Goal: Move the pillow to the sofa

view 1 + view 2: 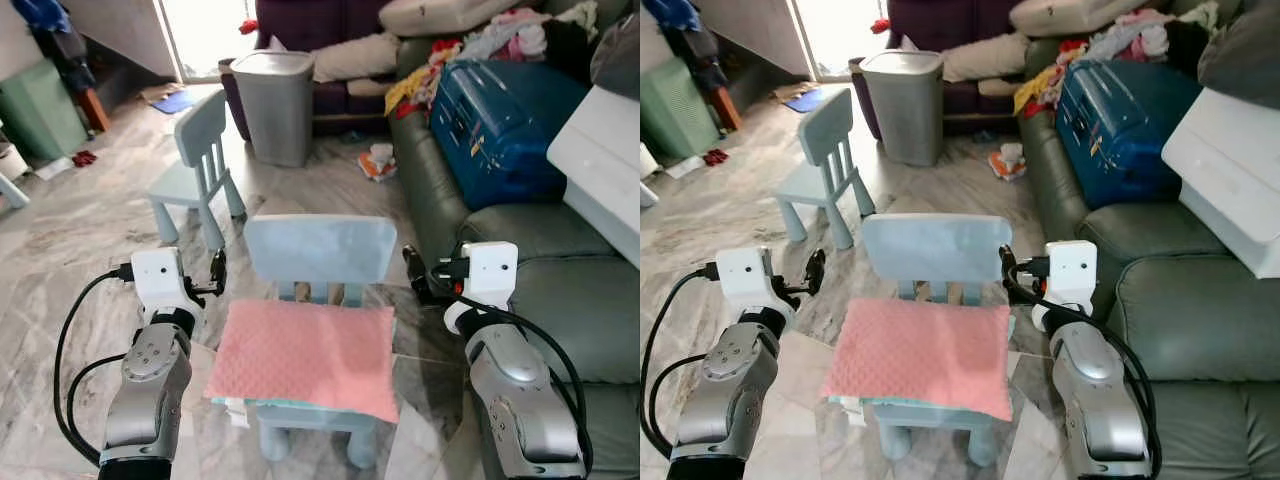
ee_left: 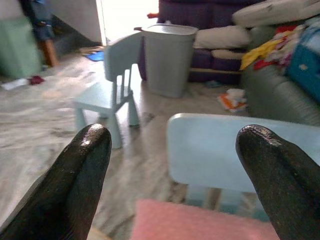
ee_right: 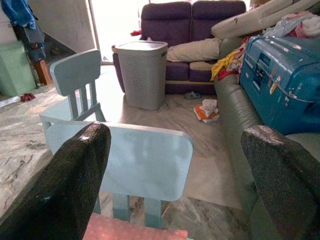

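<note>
A pink pillow (image 1: 305, 355) lies flat on the seat of a small light-blue chair (image 1: 320, 250) right in front of me. My left gripper (image 1: 217, 270) hovers at the pillow's far left corner, beside the chair back, open and holding nothing. My right gripper (image 1: 414, 272) is held at the far right corner, also open and holding nothing. In the left wrist view the two black fingers (image 2: 82, 170) stand wide apart above the pillow's edge (image 2: 200, 222). The grey-green sofa (image 1: 560, 290) stands just to my right.
A blue suitcase (image 1: 500, 120) and clothes lie on the sofa's far end, a white box (image 1: 600, 160) on its right. A second small chair (image 1: 200, 160) and a grey bin (image 1: 272, 105) stand ahead. A purple sofa (image 1: 320, 25) is behind them.
</note>
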Controlling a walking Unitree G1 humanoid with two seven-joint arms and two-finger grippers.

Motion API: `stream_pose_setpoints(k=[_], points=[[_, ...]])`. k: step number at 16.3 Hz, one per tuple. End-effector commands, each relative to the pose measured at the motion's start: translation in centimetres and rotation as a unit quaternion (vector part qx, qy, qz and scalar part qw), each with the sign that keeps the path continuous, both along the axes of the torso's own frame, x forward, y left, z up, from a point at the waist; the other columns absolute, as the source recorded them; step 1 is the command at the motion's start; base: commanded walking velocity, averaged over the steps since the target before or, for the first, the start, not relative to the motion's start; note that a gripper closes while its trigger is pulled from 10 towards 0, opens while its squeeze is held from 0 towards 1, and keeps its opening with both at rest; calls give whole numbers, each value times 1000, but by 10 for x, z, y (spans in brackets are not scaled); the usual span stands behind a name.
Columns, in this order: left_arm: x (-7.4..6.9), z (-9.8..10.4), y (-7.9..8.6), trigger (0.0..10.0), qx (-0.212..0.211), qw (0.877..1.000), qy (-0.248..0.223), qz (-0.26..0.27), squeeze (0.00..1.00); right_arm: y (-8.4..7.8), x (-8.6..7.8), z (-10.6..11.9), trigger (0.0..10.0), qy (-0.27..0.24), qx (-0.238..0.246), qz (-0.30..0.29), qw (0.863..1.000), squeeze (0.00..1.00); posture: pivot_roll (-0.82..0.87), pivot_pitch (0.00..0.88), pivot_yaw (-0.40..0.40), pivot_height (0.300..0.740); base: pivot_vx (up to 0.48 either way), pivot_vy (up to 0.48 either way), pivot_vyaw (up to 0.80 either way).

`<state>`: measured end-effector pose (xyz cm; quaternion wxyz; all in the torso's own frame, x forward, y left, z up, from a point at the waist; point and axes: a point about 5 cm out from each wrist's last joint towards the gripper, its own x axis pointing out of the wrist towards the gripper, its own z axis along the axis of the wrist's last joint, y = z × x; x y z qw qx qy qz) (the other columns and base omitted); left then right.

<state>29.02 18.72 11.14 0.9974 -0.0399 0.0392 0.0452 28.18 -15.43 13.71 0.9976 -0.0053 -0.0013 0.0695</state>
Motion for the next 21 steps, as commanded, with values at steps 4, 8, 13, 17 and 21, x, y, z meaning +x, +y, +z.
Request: stream_pose_setpoints(k=[4, 8, 13, 17, 21], points=[[3, 4, 11, 10000, 20, 1000, -1, 14, 0, 4, -2, 1, 10000, -4, -2, 7, 1000, 0, -90, 21, 57, 740, 0, 0, 125], [4, 3, 10, 10000, 20, 1000, 0, 16, 0, 5, 0, 1, 10000, -4, -4, 6, 1000, 0, -86, 24, 57, 740, 0, 0, 498], [5, 4, 12, 10000, 23, 1000, 1, 17, 0, 5, 0, 0, 10000, -2, 10, 1, 1000, 0, -80, 26, 56, 740, 0, 0, 0], [-3, -5, 17, 10000, 40, 999, 14, 19, 0, 2, -2, -4, 10000, 4, 14, -1, 1000, 0, -76, 27, 58, 740, 0, 0, 0], [-24, -27, 22, 10000, 54, 997, 50, 7, 0, -4, -14, -20, 10000, 31, 4, -2, 999, 0, -74, 31, 59, 740, 0, 0, 0]])
